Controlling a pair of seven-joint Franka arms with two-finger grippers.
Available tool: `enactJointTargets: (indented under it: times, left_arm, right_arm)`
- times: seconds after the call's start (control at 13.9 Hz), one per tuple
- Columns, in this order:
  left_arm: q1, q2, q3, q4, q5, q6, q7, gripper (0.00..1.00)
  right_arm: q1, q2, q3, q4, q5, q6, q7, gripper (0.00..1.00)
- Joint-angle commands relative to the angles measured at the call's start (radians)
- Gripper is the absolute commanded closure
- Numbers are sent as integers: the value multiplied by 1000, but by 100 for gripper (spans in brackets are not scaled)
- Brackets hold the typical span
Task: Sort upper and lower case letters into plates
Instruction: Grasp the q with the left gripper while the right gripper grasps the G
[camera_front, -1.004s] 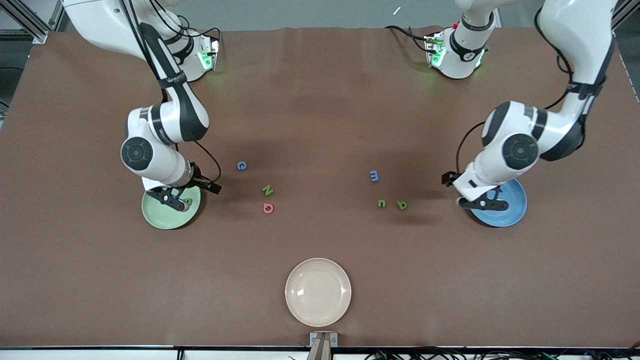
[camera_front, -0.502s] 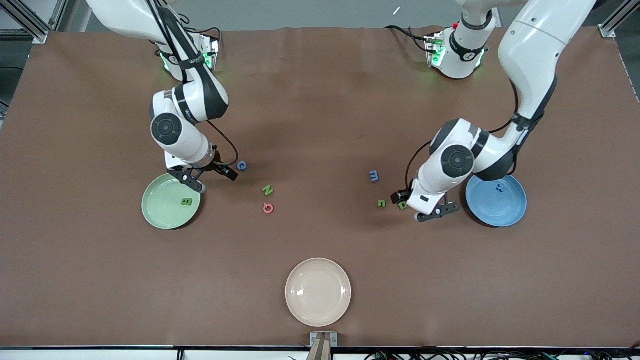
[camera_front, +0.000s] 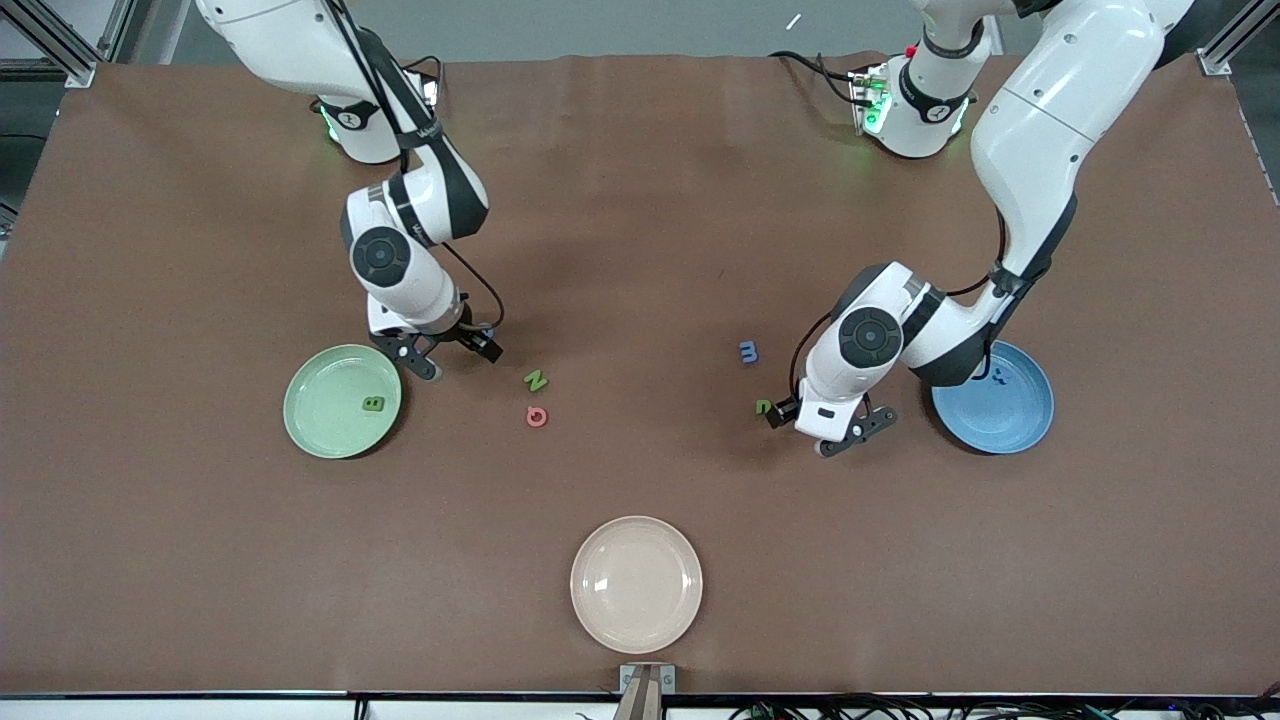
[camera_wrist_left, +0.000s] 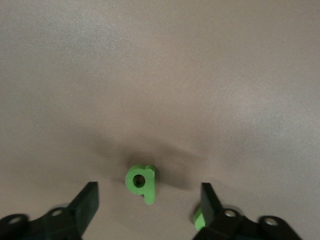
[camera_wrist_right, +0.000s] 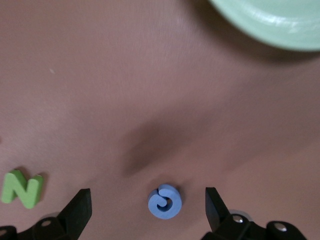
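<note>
Fingers of the left gripper (camera_wrist_left: 149, 202) stand apart over bare bench (camera_front: 640, 200), with a green small letter (camera_wrist_left: 140, 181) lying flat between them, clear of both pads; its round bowl and short stem lie side by side across the gap. A second green small letter (camera_front: 763, 406) lies just beside that gripper in the front view, toward the right arm's end, and partly shows by one fingertip in the left wrist view. The blue m (camera_front: 748, 351) lies farther from the front camera with open brown surface around it. The blue plate (camera_front: 1010, 415) sits toward the left arm's end, the cross-like t (camera_front: 997, 374) inside near its rim. The right gripper (camera_wrist_right: 148, 207) also hangs with its fingers wide apart, the blue e (camera_wrist_right: 164, 201) flat between them and touching neither. The green N (camera_front: 536, 380) lies beside it, tilted, and the pink G (camera_front: 537, 416) nearer the camera. The pale green plate (camera_front: 325, 420) holds the green B (camera_front: 373, 403) near its edge. A cream-white plate (camera_front: 636, 585) rests alone by the bench's near edge.
</note>
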Motion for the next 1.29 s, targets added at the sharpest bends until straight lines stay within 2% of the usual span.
enactJointTargets:
  times: [0.0,0.29,0.65,0.79,1.0,1.08,1.22]
  left_arm:
    - [-9,15,6,20,22,-1,-25,20]
    - [-9,23,7,20,30,-1,-24,33]
    - [-9,26,7,20,42,-1,-24,43]
    - [-9,26,7,20,42,-1,-24,52]
    - [-9,27,7,20,51,2,-24,64]
    - [-9,27,7,20,54,4,-24,67]
    - [-8,35,7,20,62,16,-25,75]
  right_arm:
    - [16,-10,-4,-21,-2,12,47,0]
    - [29,-7,-5,-29,-2,32,88,0]
    - [26,-19,-7,-171,-2,199,108,2]
    - [27,-19,-5,-174,-2,199,139,5]
    - [29,-27,-5,-176,-2,187,154,25]
    - [29,-35,-5,-176,-2,178,154,36]
    - [27,-36,-5,-174,-2,175,159,68]
